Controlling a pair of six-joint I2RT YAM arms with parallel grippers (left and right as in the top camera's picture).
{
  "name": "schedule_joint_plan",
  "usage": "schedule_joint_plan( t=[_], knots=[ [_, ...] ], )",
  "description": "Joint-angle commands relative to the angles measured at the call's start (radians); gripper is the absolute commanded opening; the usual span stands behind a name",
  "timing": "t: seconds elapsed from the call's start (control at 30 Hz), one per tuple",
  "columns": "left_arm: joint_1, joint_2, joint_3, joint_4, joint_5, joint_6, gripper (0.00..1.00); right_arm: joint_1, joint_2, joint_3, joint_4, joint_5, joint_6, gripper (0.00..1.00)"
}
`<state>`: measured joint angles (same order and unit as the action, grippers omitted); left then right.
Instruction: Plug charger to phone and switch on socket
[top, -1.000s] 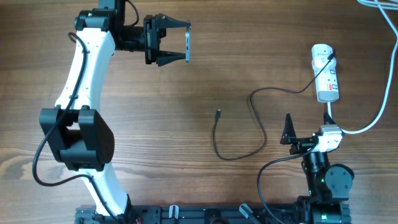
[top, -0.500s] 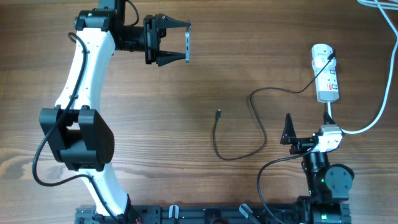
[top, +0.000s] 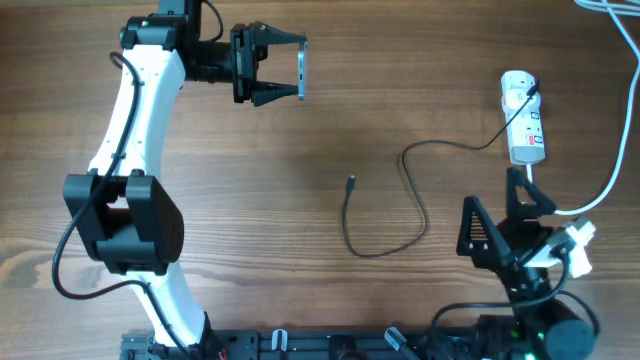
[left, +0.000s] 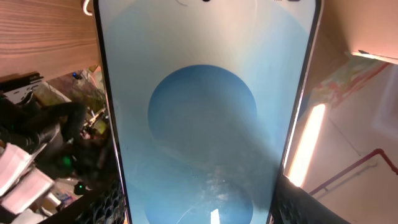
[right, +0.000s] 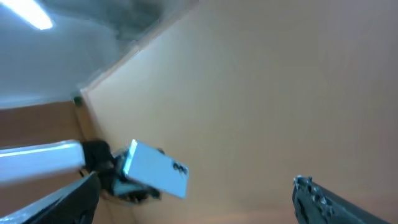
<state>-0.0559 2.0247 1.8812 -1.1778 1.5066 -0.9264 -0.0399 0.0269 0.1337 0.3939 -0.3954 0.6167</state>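
Observation:
My left gripper (top: 283, 77) is shut on the phone (top: 302, 73) and holds it edge-on above the table's far left. In the left wrist view the phone's pale blue screen (left: 202, 112) fills the space between the jaws (left: 202, 210). The charger, a thin black cable (top: 418, 205), runs from the socket (top: 524, 130) in a loop to its loose connector tip (top: 351, 183) on the table's middle. My right gripper (top: 497, 215) is open and empty, raised near the front right, below the socket. The right wrist view shows its jaws (right: 198, 180) and the distant phone (right: 155, 169).
A thick white cord (top: 612, 176) curves from the socket's near end to the right edge and up to the far right corner. The wooden table (top: 200, 200) stretches between the arms. The arm bases stand at the front edge.
My right arm has swung up and slightly right, and its gripper now shows spread wide open. The left arm, phone, cable and socket have not moved.

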Motion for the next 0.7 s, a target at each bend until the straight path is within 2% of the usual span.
schedule_joint_plan(
  t=[0.0, 0.1, 0.13, 0.2, 0.27, 0.37, 0.4, 0.43, 0.5, 0.53, 0.57, 0.6, 0.67],
  knots=[
    [0.010, -0.039, 0.024, -0.001, 0.053, -0.002, 0.57, 0.005, 0.114, 0.317, -0.224, -0.013, -0.302, 1.00],
    [0.010, -0.039, 0.024, -0.001, 0.053, -0.002, 0.57, 0.005, 0.352, 0.706, -0.620, 0.002, -0.354, 1.00],
    [0.010, -0.039, 0.024, -0.001, 0.053, -0.002, 0.57, 0.005, 0.457, 0.864, -0.800, -0.056, -0.355, 1.00],
    [0.010, -0.039, 0.024, -0.001, 0.053, -0.002, 0.57, 0.005, 0.570, 1.023, -0.985, -0.282, -0.327, 1.00],
    [0.010, -0.039, 0.024, -0.001, 0.053, -0.002, 0.57, 0.005, 0.626, 1.033, -1.058, -0.385, -0.328, 1.00],
    [0.010, -0.039, 0.024, -0.001, 0.053, -0.002, 0.57, 0.005, 0.711, 1.040, -1.071, -0.536, -0.328, 1.00],
    [0.010, -0.039, 0.024, -0.001, 0.053, -0.002, 0.57, 0.012, 0.743, 1.059, -1.113, -0.537, -0.357, 1.00],
    [0.010, -0.039, 0.024, -0.001, 0.053, -0.002, 0.57, 0.020, 0.771, 1.089, -1.176, -0.492, -0.406, 1.00],
    [0.010, -0.039, 0.024, -0.001, 0.052, -0.002, 0.57, 0.069, 0.885, 1.257, -1.452, -0.175, -0.504, 1.00],
    [0.010, -0.039, 0.024, -0.001, 0.048, -0.002, 0.57, 0.118, 1.001, 1.408, -1.645, 0.039, -0.511, 1.00],
    [0.010, -0.039, 0.024, -0.001, 0.045, -0.002, 0.57, 0.142, 1.061, 1.479, -1.712, 0.071, -0.510, 1.00],
    [0.010, -0.039, 0.024, -0.001, 0.045, -0.002, 0.57, 0.155, 1.101, 1.524, -1.747, 0.044, -0.505, 1.00],
    [0.010, -0.039, 0.024, -0.001, 0.045, -0.002, 0.57, 0.177, 1.177, 1.564, -1.751, -0.337, -0.594, 1.00]
  ],
)
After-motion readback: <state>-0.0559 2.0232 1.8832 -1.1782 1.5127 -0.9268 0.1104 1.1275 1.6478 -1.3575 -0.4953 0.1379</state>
